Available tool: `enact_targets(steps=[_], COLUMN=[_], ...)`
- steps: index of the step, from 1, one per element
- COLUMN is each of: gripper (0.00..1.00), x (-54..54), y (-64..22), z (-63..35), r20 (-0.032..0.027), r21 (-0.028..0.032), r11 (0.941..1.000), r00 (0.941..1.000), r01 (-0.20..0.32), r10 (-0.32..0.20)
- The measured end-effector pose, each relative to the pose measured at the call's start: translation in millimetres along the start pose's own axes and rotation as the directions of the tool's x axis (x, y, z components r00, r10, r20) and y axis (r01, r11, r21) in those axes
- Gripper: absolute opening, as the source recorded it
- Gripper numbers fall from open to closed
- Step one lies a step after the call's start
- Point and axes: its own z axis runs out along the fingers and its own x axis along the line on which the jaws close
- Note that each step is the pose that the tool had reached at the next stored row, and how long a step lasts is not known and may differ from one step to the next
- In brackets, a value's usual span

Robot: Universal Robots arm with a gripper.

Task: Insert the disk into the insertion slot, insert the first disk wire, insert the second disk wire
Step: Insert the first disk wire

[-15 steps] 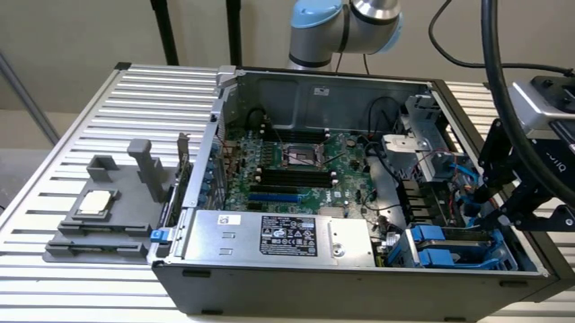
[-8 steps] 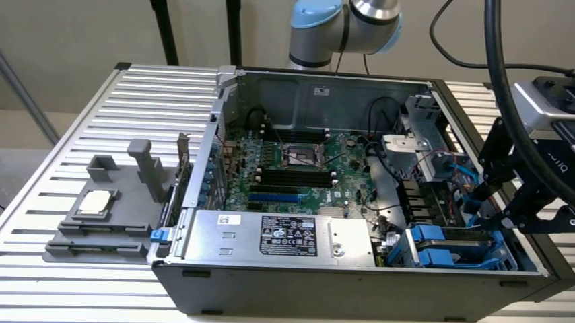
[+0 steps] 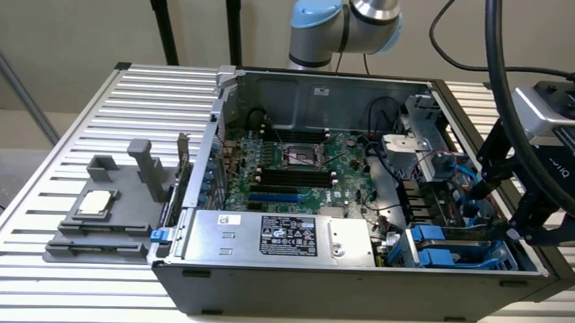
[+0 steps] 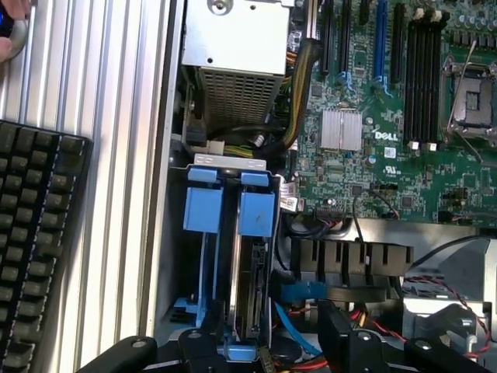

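Hovering with fingers spread apart, the claw [image 4: 268,353] is held over the disk [image 4: 252,287], which is judged seated in the insertion slot [image 4: 225,162]; nothing is gripped.

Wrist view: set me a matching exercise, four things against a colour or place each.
Things:
1 keyboard
2 disk
3 power supply box
4 motherboard

Descriptions:
A green, with black slots
B silver, with a perforated side
C black, lying on the ribbed table
D edge-on inside the grey-blue drive cage

Pairs: 1-C; 2-D; 3-B; 4-A
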Motion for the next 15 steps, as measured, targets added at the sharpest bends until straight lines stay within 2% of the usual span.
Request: enact_targets(steps=[5,10,15], gripper=[0.59,0.59,0.59], x=[15.3,16.5,16.6], y=[-3.0,-3.4,-4.1], z=[1.4,9.6,11.6], r20=[0.0019,0.0071,0.0129], r21=[-0.0034,-0.0033,-0.0032], r11=[1.0,1.0,1.0], r00=[1.0,1.0,0.9999], r01=[0.0,0.001,0.004], r10=[0.0,-0.001,-0.004])
